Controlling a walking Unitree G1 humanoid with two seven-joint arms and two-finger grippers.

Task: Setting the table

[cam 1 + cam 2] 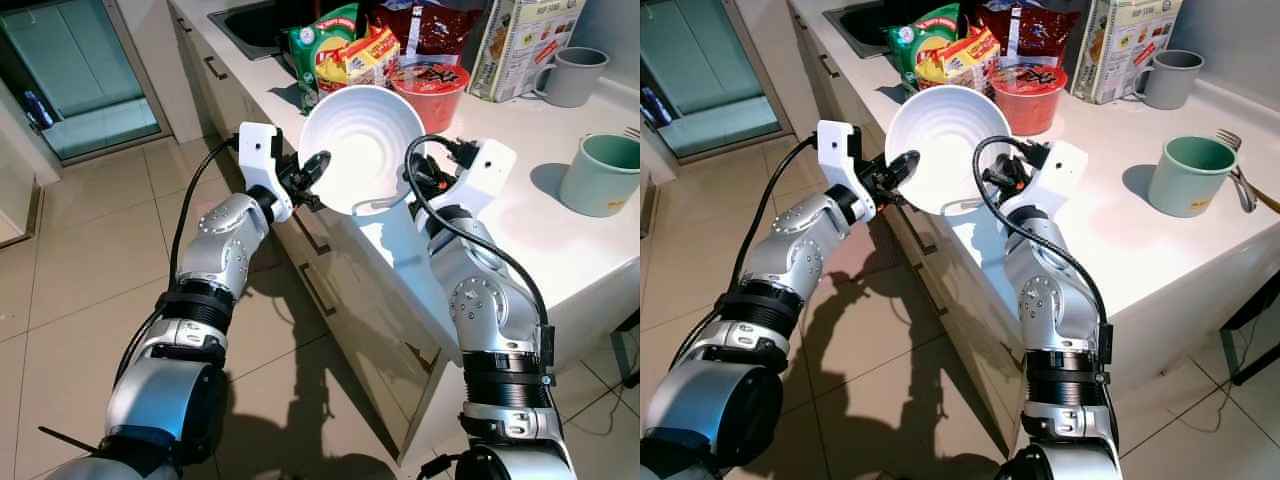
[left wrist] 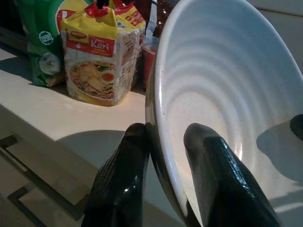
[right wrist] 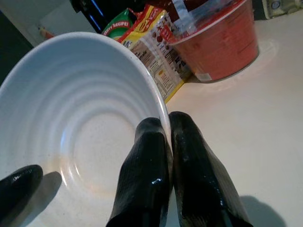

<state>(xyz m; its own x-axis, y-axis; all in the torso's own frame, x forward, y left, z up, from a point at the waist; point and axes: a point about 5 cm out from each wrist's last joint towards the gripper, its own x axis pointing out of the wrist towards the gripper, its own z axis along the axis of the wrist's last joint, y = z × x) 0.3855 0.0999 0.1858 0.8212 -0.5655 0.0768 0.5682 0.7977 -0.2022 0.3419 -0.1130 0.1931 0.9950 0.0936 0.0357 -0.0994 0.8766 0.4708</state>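
Observation:
A white ribbed bowl (image 1: 360, 145) is held tilted on its side above the front edge of the white counter (image 1: 540, 245), its opening facing me. My left gripper (image 1: 313, 172) is partly open around the bowl's left rim, one finger inside and one outside (image 2: 165, 135). My right gripper (image 1: 418, 178) is shut on the opposite rim, also with one finger inside and one outside. In the right wrist view, the tip of a left finger (image 3: 19, 182) shows across the bowl (image 3: 80, 127).
Behind the bowl stand a red noodle cup (image 1: 432, 88), yellow noodle packs (image 1: 360, 55), a green bag (image 1: 318, 42) and a printed carton (image 1: 525, 40). A grey mug (image 1: 572, 75) and a green mug (image 1: 603, 172) sit to the right. Sink (image 1: 250, 25) at back; tiled floor (image 1: 90, 260) left.

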